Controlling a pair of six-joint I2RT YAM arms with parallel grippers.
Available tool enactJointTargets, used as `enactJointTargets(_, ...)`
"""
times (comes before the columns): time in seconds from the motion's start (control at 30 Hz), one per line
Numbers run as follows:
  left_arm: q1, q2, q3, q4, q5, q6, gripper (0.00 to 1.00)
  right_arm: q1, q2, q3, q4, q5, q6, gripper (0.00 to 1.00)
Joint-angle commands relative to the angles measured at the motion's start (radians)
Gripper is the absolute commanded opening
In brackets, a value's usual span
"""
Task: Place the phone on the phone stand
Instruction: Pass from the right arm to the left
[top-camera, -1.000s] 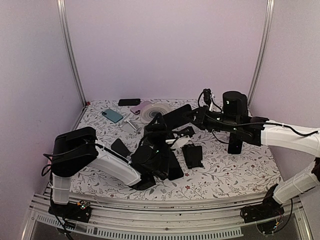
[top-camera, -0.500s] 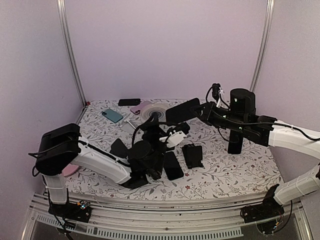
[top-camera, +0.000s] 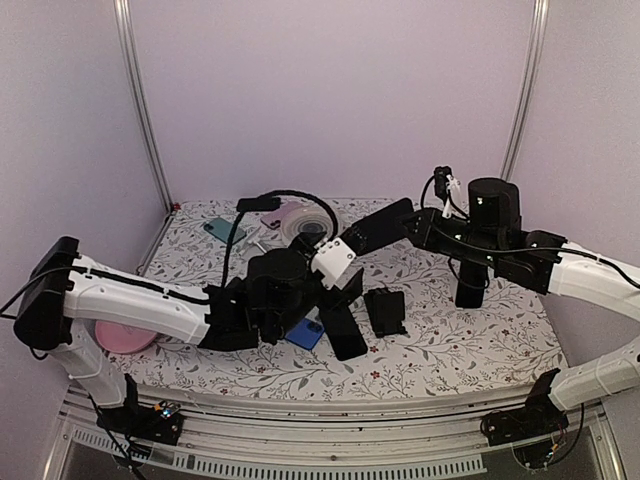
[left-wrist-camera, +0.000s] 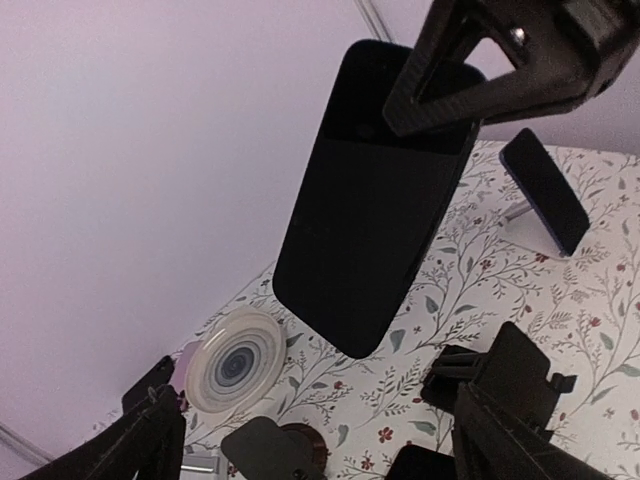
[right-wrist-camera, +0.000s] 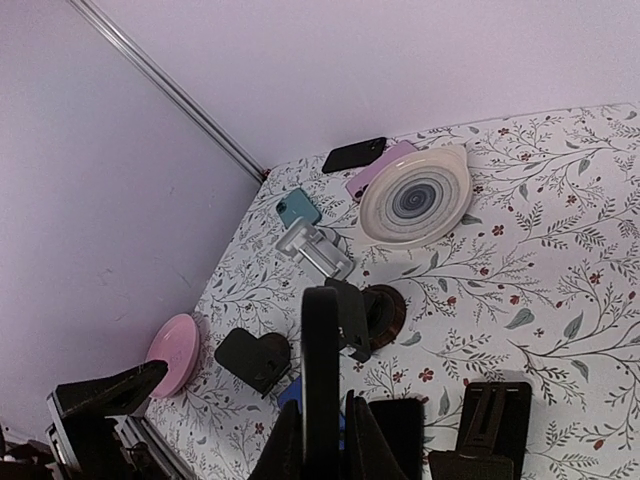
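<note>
My right gripper (top-camera: 405, 224) is pinched tight on one short end of the glossy black slab phone (left-wrist-camera: 375, 200) and holds it in the air over the middle of the floral-print tablecloth (top-camera: 450, 345). The phone hangs tilted, its free end slanting down and to the left, touching nothing but my fingers. From my right wrist I see it edge-on, a thin dark bar rising between my two jaws.

My left gripper (left-wrist-camera: 345, 370) is raised, just left of centre, with its jaws spread wide and nothing between them. Its camera looks up at the phone's broad face.

The black plastic phone stand (top-camera: 384, 310) rests on the cloth nearer to me than the phone, just right of my left gripper. The phone is apart from it, not yet set down.

At the far middle lies a white ceramic plate with grey rings (top-camera: 310, 222), and a teal phone (top-camera: 225, 231) lies to its left. A round pink disc (top-camera: 125, 338) lies at the near left. A blue phone (top-camera: 305, 332) lies flat beside my left wrist.
</note>
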Motion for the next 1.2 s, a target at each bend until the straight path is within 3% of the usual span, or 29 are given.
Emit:
enactJointTargets(0.0, 0.081, -0.123, -0.017, -0.158, 0.269, -0.299, 0.93, 0.0, -0.063, 0.035, 0.004, 0.002, -0.097, 0.02)
enactJointTargets(0.2, 0.225, -0.282, -0.135, -0.128, 0.599, -0.489, 0.93, 0.001, -0.067, 0.058, -0.027, -0.117, -0.194, 0.02)
enactJointTargets(0.47, 0.33, -0.348, -0.202, -0.122, 0.823, -0.58, 0.93, 0.001, -0.042, 0.096, -0.069, -0.306, -0.303, 0.02)
enactJointTargets(0.7, 0.347, -0.343, -0.213, -0.131, 1.015, -0.571, 0.91, 0.0, -0.064, 0.087, -0.09, -0.422, -0.384, 0.02)
enactJointTargets(1.17, 0.346, -0.281, -0.199, -0.116, 1.293, -0.559, 0.78, 0.003, -0.079, 0.064, -0.102, -0.587, -0.457, 0.02)
